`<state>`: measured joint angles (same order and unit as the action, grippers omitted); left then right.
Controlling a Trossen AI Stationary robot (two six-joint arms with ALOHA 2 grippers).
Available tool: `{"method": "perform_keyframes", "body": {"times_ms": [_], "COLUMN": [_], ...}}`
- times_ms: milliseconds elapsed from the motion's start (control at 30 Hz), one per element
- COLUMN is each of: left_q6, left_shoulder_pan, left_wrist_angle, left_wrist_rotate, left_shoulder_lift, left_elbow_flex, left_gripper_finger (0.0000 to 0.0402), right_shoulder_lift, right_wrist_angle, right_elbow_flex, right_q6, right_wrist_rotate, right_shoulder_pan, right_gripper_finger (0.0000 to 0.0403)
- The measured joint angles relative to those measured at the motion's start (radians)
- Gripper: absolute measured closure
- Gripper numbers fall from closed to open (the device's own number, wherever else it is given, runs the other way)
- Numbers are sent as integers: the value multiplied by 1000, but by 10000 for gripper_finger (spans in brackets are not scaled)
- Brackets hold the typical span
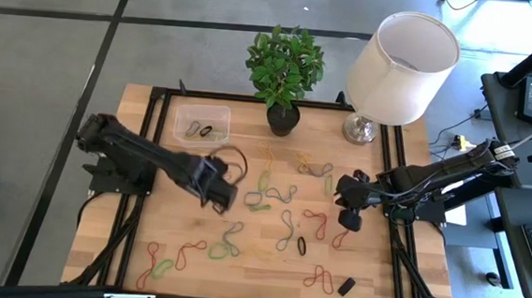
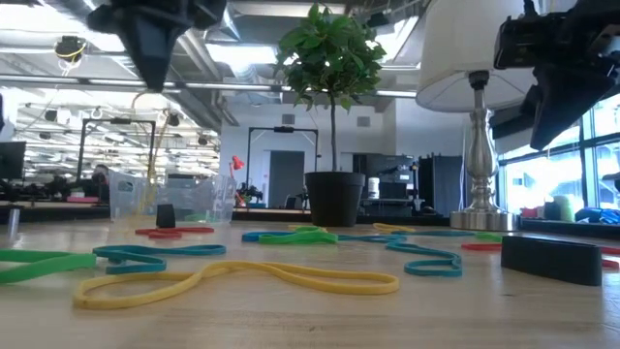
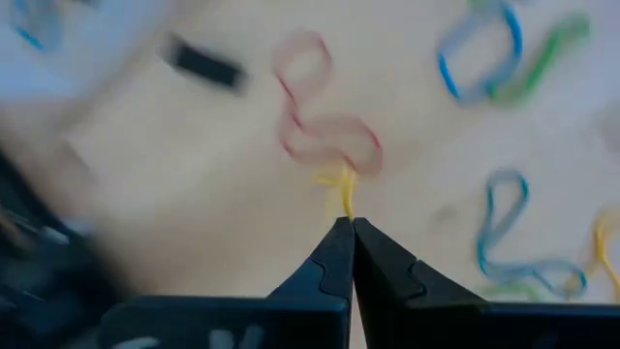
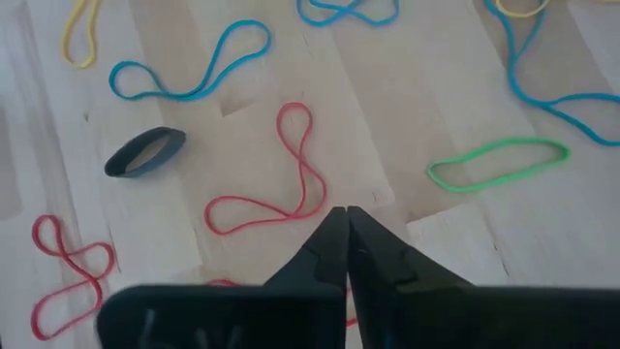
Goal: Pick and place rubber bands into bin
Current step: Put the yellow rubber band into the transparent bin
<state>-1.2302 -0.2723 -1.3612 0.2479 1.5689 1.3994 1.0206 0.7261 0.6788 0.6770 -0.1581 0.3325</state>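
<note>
Left gripper (image 3: pixel 345 225) was pinched shut on a yellow rubber band (image 3: pixel 343 189), the bin (image 1: pixel 202 124) just behind-left of it; right gripper (image 4: pixel 341 215) shut, empty.

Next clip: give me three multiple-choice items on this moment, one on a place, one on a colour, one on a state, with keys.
1. Where is the bin?
A. left of the plant pot
B. under the lamp
C. at the near edge

2. What colour is the band in the left tool?
A. green
B. yellow
C. black

3. How is the right tool?
A. open
B. clamped on a red band
C. shut, empty

Key: A, the high view shows the bin beside the pot; B, a yellow strand leaves the tips; C, nothing shows between the closed tips.
</note>
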Motion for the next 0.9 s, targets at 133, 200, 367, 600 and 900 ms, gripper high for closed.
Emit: {"method": "perform_keyframes", "body": {"times_ms": [133,200,367,600,900], "left_q6": [108,167,390,740,1073], "left_shoulder_pan": [95,162,358,656,919], "left_wrist_angle": [-88,-123,-119,-30,130], "left_wrist_rotate": [106,142,212,208,109], "left_shoulder_lift": [-88,-131,-216,-235,-144], "left_elbow_flex": [13,16,17,17,17], "left_gripper_finger": [401,400,401,401,401], "right_shoulder_lift": [0,0,0,0,0], "right_wrist_angle": [-3,-3,-7,-13,-20], "right_elbow_flex": [0,0,0,0,0], "right_q6": [45,59,117,235,344], "right_wrist_rotate": [-1,-1,-14,-116,-181], "right_shoulder_pan": [0,0,0,-7,-67], "right_gripper_finger": [396,396,396,396,396]}}
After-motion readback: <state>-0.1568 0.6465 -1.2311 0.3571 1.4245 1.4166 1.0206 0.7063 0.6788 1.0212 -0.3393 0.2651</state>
